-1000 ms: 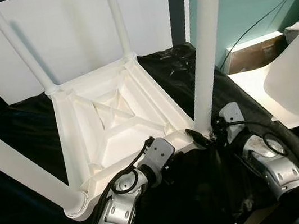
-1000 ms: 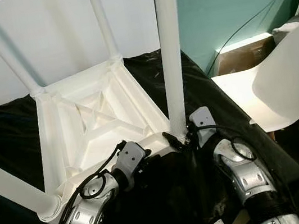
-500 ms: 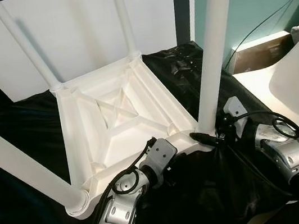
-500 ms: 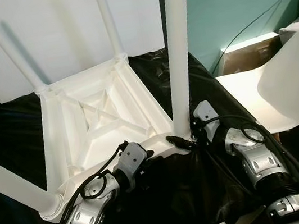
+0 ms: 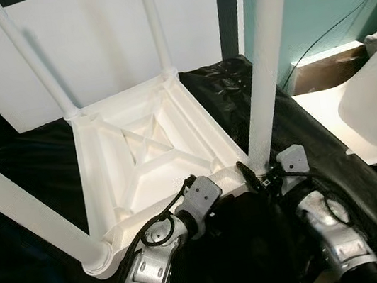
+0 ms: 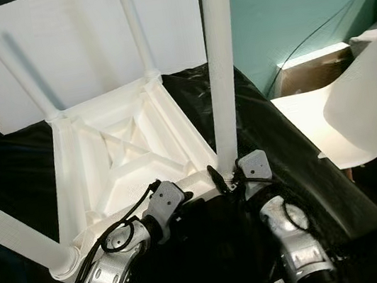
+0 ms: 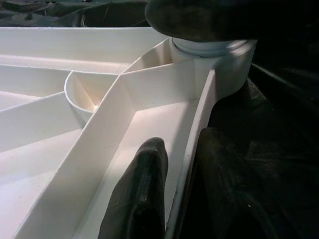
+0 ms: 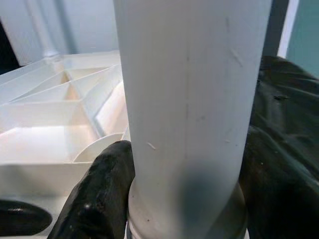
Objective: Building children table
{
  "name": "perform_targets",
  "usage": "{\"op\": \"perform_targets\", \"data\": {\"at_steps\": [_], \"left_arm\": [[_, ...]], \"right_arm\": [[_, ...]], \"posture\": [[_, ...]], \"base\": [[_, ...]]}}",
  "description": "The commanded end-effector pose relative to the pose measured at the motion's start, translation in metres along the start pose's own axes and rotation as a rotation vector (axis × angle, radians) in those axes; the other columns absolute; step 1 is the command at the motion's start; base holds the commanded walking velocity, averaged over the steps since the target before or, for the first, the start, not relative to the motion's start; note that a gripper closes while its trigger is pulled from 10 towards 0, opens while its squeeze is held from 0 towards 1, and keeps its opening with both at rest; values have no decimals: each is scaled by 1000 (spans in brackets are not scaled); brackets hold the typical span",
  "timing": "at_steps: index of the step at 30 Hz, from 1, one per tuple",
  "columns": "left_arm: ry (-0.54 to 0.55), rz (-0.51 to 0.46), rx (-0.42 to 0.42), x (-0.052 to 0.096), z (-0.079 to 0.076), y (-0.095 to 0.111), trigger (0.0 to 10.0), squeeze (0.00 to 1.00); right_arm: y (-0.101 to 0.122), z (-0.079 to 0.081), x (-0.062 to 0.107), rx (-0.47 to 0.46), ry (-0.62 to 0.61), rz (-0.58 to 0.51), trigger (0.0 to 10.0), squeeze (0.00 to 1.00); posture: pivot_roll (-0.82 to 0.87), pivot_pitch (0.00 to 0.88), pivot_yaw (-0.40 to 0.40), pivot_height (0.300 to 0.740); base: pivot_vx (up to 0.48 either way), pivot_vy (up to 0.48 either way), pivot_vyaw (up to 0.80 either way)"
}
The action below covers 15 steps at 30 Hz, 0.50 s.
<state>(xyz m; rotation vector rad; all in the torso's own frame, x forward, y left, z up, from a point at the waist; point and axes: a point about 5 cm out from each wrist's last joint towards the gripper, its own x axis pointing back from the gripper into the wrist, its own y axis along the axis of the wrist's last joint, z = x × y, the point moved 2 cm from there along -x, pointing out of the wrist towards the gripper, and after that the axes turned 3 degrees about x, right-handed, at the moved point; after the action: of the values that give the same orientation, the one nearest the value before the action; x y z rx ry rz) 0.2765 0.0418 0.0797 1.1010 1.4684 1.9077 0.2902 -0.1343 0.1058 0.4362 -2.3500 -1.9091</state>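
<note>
Right wrist view shows the right gripper [image 8: 184,199] clamped around a table leg [image 8: 192,99]. Left gripper [image 7: 182,194] pinches the upturned table's rim [image 7: 197,129], one finger each side

The kids' table [image 5: 151,154] is all white plastic and flipped upside down on black sheeting [image 5: 27,163], its ribbed underside facing up with diagonal braces crossing in the middle. Four round white legs stick up, one at each corner socket. The near right leg [image 5: 266,64] stands upright in its socket, with the right gripper's fingers [image 8: 99,194] closed around its base. The left gripper's fingers [image 7: 142,199] pinch the near edge rim of the tabletop.
</note>
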Motion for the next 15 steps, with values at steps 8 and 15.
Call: {"op": "perform_targets", "data": {"at_steps": [8,15], "left_arm": [[13,136,58,10,-1,-35,10000,0],[16,131,62,7,0,-34,10000,0]], "right_arm": [[-9,-6,3,-45,-89,64,4392,0],[-4,8,-8,-75,175,26,10000,267]], "posture": [[-41,0,79,740],[-51,0,72,740]], "base": [[0,0,0],[0,0,0]]}}
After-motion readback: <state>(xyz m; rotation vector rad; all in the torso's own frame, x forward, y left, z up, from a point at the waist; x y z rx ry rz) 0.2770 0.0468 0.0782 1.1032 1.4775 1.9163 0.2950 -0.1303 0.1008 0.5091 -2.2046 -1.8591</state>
